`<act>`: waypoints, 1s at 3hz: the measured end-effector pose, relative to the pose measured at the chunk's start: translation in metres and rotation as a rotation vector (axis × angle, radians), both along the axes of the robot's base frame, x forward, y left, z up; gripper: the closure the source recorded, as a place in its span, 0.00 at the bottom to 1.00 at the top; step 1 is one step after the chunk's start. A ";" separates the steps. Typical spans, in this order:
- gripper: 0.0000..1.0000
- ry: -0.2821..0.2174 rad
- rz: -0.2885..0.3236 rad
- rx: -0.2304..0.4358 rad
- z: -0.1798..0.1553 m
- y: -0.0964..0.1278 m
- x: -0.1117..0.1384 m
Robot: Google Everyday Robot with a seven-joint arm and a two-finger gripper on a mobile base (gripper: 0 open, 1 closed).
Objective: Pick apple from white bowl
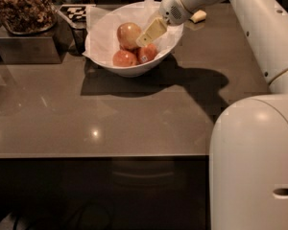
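Observation:
The white bowl (129, 70), lined with white paper, stands at the back of the brown table. In it lies the apple (127, 34), large and pale with a pinkish blush, at the back. Two smaller red apples lie in front of it: one (124, 59) at the left and one with a small sticker (147, 54) at the right. My gripper (145, 38) reaches into the bowl from the right; its cream fingers (152, 31) point down-left, with the tip right beside the pale apple's right side, above the stickered apple.
A clear container of brown dried pieces (21, 6) stands on a metal box at the back left. A black-and-white tag (72, 12) lies left of the bowl. A small pale object (198, 17) lies behind my arm. My white arm and base (254, 162) fill the right side.

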State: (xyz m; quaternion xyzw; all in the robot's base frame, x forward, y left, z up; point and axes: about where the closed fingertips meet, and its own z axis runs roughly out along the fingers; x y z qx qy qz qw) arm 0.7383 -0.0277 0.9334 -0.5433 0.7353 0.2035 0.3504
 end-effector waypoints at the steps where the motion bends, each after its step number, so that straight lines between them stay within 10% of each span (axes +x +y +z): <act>1: 0.26 0.000 0.000 0.000 0.000 0.000 0.000; 3: 0.19 0.057 0.019 0.015 -0.010 0.016 0.001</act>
